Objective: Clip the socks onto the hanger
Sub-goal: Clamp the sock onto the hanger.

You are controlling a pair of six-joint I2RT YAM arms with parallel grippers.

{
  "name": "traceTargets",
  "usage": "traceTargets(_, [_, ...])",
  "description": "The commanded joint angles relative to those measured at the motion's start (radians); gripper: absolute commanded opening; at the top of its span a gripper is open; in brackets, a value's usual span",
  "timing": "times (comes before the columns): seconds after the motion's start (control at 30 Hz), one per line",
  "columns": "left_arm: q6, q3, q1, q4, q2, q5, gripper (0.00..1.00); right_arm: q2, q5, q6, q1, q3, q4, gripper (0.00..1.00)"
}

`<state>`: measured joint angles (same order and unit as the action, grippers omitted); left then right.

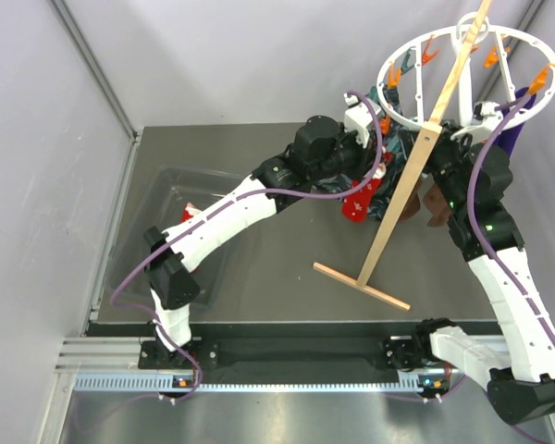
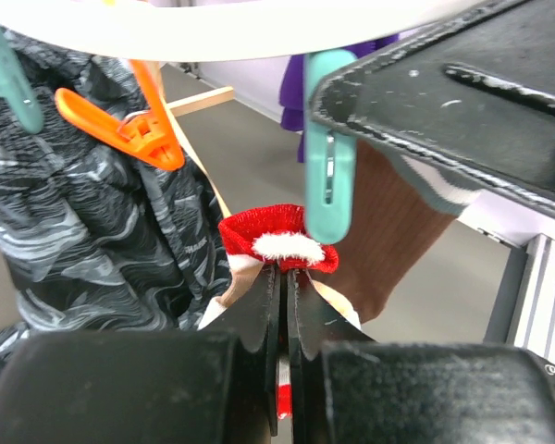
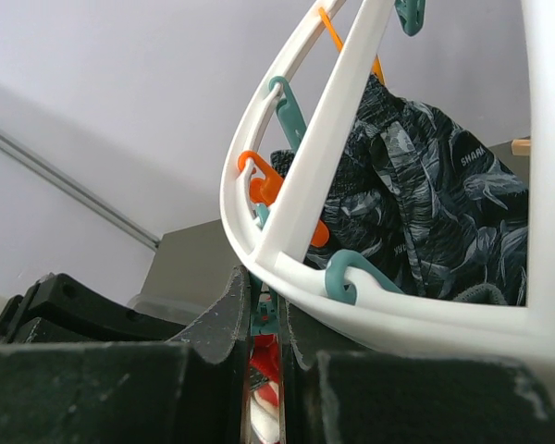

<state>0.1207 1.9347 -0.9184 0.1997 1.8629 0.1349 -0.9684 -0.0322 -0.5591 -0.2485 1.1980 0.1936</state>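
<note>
Pinching red sock (image 2: 245,231) by cuff, left end effector (image 2: 285,273) was clamped tight. Cuff sat right at its tips, teal clip (image 2: 328,157) just above, ready for bite. Right end effector (image 3: 266,298) was closed on that clip under hanger (image 3: 416,324), seemingly squeezing it open.

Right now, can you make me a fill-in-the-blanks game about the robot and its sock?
1. The left gripper is shut on a ___ sock with white trim.
2. The clip hanging just above that sock is coloured ___.
3. The round white hanger sits on a slanted ___ pole.

Missing words: red, teal, wooden.
</note>
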Motion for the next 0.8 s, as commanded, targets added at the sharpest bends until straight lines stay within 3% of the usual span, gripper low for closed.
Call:
traceTargets(0.0, [-0.016,0.021,0.000,-0.013,-0.016,-0.020,0.00,-0.006,0.061,0.019,-0.014,0.009,0.046,0.00])
traceTargets(0.77, [-0.020,0.118,-0.002,0.055,0.047,0.037,0.00,-0.007,0.080,0.019,-0.014,0.015,0.038,0.00])
